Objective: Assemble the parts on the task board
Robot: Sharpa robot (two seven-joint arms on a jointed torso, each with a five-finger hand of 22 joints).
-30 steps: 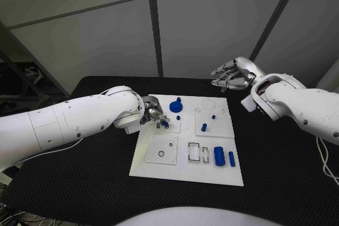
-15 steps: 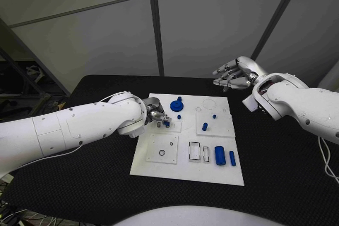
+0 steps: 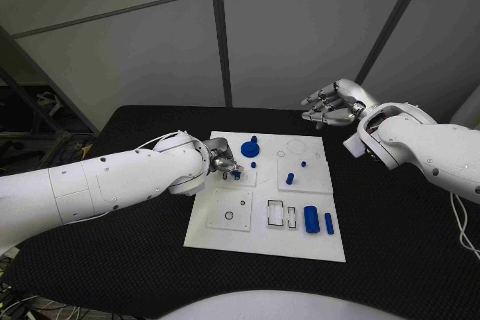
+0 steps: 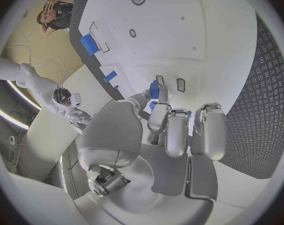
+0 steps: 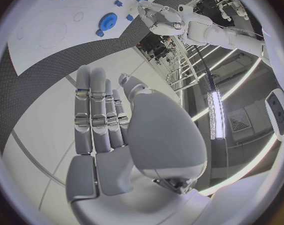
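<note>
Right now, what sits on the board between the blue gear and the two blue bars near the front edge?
In the head view, between the blue gear and the blue bars, small blue pegs stand on the task board.

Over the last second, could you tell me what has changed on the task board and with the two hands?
The left hand, pinching a small blue part, edged slightly down and to the right, the arm swinging in with it. The right hand stayed raised and open beyond the task board, and the loose blue parts kept their places.

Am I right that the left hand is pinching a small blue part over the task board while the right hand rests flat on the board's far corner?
Not quite. The left hand does pinch a small blue part over the task board, but the head view shows the right hand raised beyond the board, holding nothing.
</note>
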